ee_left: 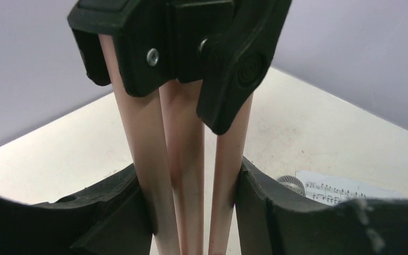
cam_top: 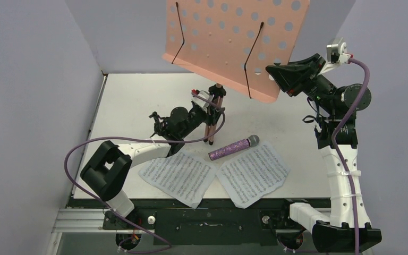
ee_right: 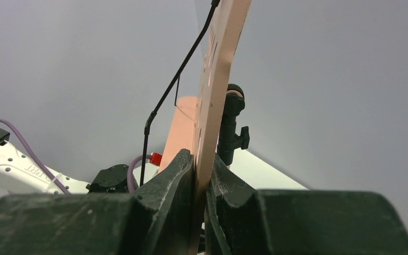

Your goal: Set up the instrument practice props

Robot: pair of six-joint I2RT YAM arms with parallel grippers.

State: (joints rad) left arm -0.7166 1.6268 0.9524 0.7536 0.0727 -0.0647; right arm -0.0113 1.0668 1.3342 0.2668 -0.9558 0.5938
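So the stand [cam_top: 228,37] was at the back middle of the surface [cam_top: 133,101], top high and tilted. Its legs [ee_left: 183,159] were bunched together instead of spread, so my guess is it couldn't stand by itself, which is why both arms were on it.

The left claw [ee_left: 194,212] was closed around the leg bundle high up, with its pads against the outer legs, basically acting as the base. The right claw [ee_right: 202,186] was narrow and pinched on the top's right edge, thin sheet squeezed between the fingers, probably to keep it from flopping or twisting. I couldn't tell if the feet were actually touching the surface.

The two pages [cam_top: 178,175] lay flat side by side near the front, with the mic [cam_top: 234,148] lying just behind them over the gap, head pointing right. Neither claw was anywhere near those. I'd say they were waiting until the stand could hold itself up.
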